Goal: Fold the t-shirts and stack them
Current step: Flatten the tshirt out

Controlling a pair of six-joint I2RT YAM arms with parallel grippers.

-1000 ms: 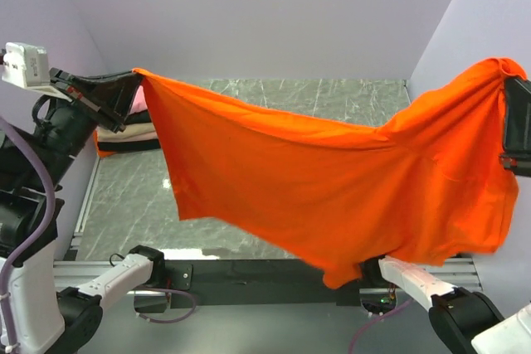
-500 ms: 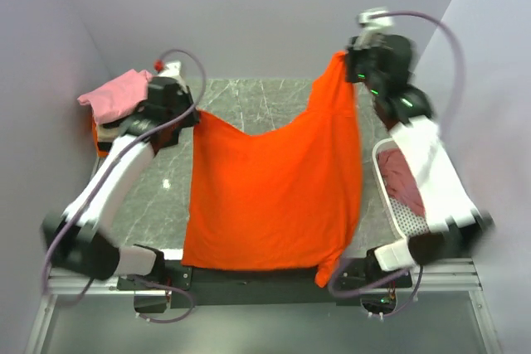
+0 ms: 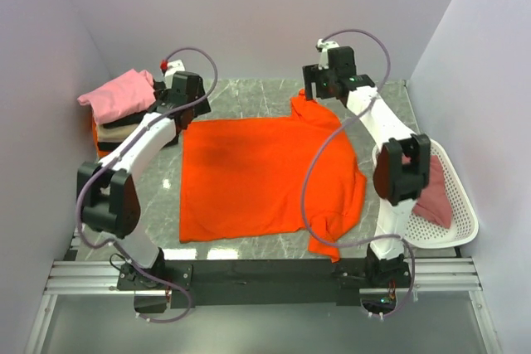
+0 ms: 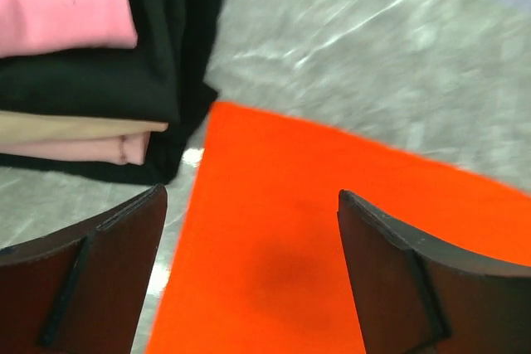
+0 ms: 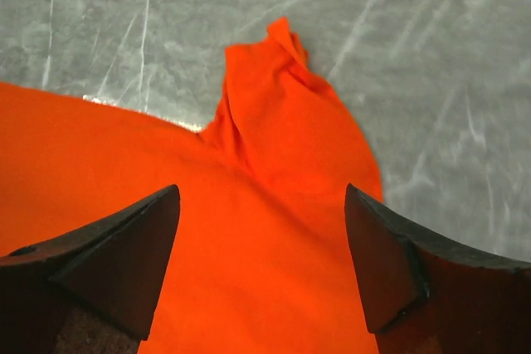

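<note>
Orange t-shirt (image 3: 257, 180) is lying spread flat on the grey marbled counter (image 3: 249, 95). The left gripper (image 4: 249, 205) is hovering over its far left corner and the right gripper (image 5: 261, 196) over its bunched far right sleeve. Both are holding their jaws wide apart, gripping nothing. A stack of folded shirts (image 3: 124, 109), pink on top, is sitting at the far left. A rose-red shirt (image 3: 433, 196) is lying in the white basket (image 3: 465, 223) at the right.

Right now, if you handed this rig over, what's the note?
Left gripper: open above the orange t-shirt's far left corner, holding nothing.
Right gripper: open above its far right corner.
Orange t-shirt lies spread on the table, unfolded, near right edge rumpled.
Done: folded stack, pink on top, far left.
Left: fold and stack the orange one, then the rose-red shirt in the basket.
</note>
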